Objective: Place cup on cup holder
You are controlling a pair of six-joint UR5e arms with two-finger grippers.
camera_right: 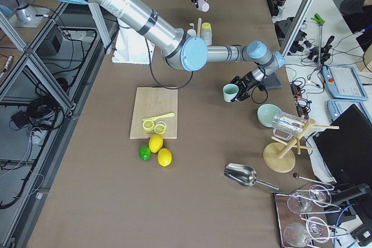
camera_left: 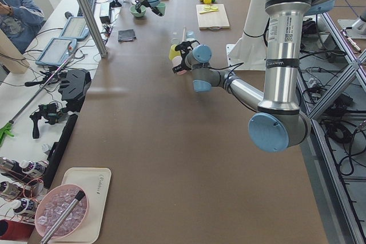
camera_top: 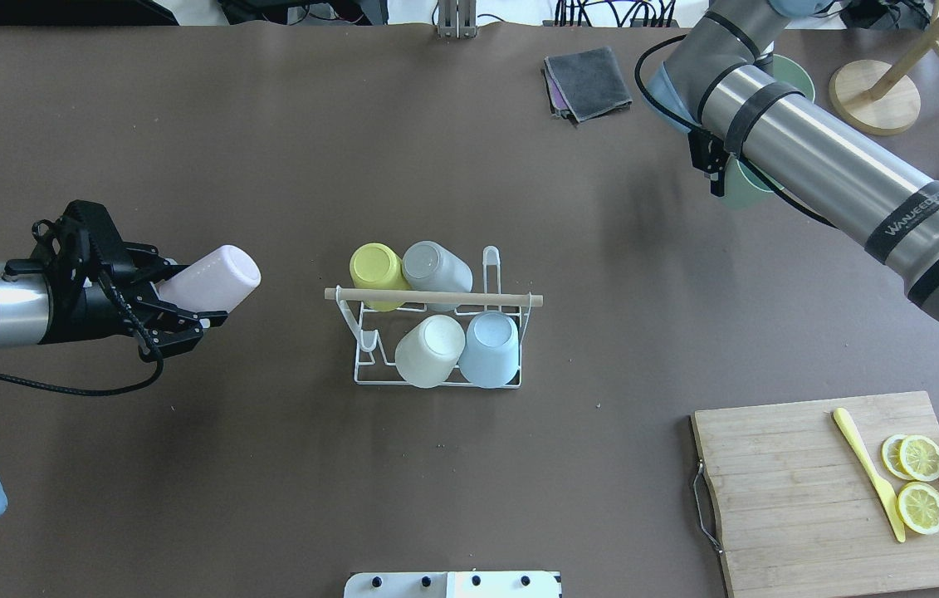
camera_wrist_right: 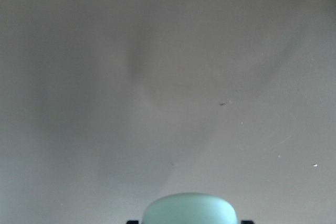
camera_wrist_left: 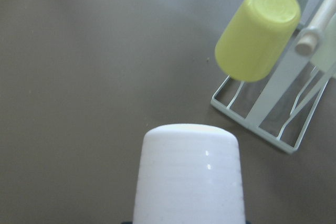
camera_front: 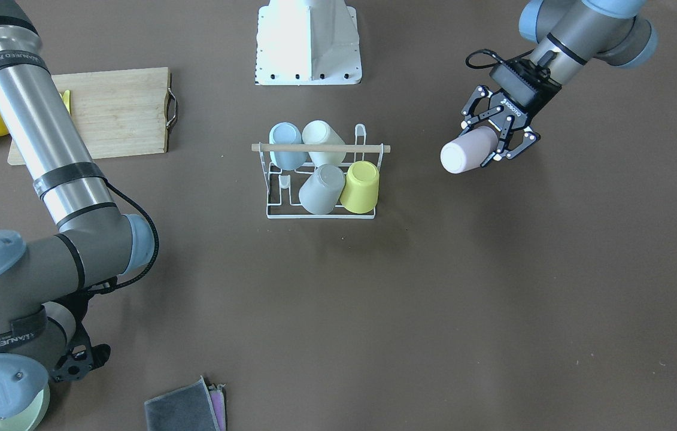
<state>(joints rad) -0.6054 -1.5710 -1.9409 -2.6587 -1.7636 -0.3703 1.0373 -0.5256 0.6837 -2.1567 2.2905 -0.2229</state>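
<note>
You have the pale pink plastic cup (camera_top: 216, 276) lying sideways, clamped in the left gripper (camera_top: 187, 291) above the table (camera_top: 270, 465). It is well apart from the white wire cup holder (camera_top: 436, 297), on the robot's left. The holder carries a yellow cup (camera_top: 375, 270), a grey cup (camera_top: 434, 267), a cream cup (camera_top: 429, 350) and a blue cup (camera_top: 490, 349). Your right gripper (camera_top: 722, 178) grips a mint-green cup (camera_top: 747, 191) farther off.

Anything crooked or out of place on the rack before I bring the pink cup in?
Nothing spilled or damaged. On the cup holder, the grey cup looks tilted sideways toward the yellow cup beside it. The left pincer holds the pink cup apart from the cup holder.
</note>
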